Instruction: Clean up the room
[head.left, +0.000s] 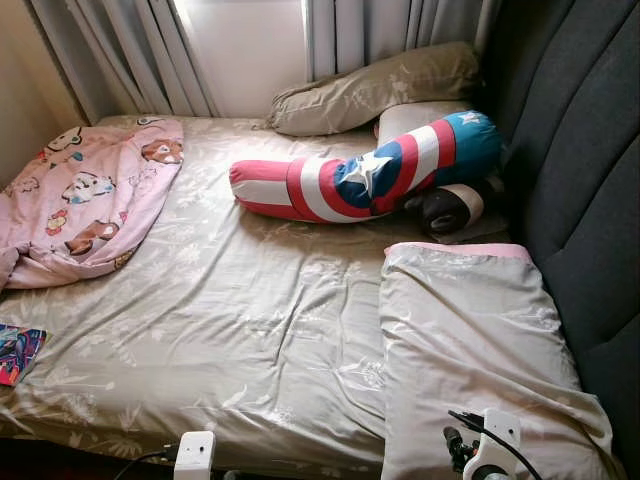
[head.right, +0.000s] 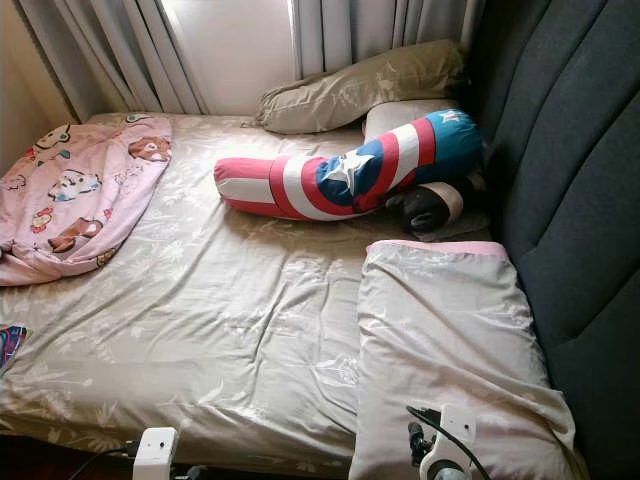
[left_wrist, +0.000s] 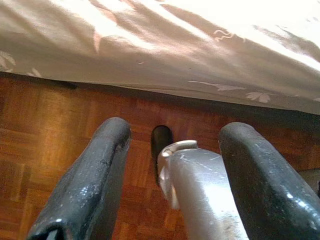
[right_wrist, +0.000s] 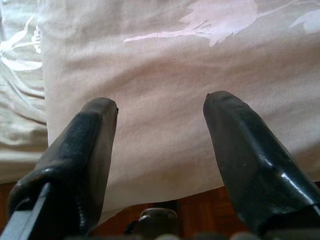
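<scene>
Bed (head.left: 250, 330): fills the frame centre, not yet tidied. Pink quilt (head.left: 85, 200) lies bunched at upper left; striped bolster (head.left: 360, 175) lies askew at upper centre; pillow (head.left: 470, 340) sits at lower right. Judged status: early, nothing straightened. Left gripper (left_wrist: 172, 175) and right gripper (right_wrist: 160, 150) both spread wide, empty, near the bed's edge.

On the bed (head.left: 250, 330): blanket (head.left: 85, 200) at ten o'clock, bolster (head.left: 365, 170) at one, pillow (head.left: 470, 340) at four.
</scene>
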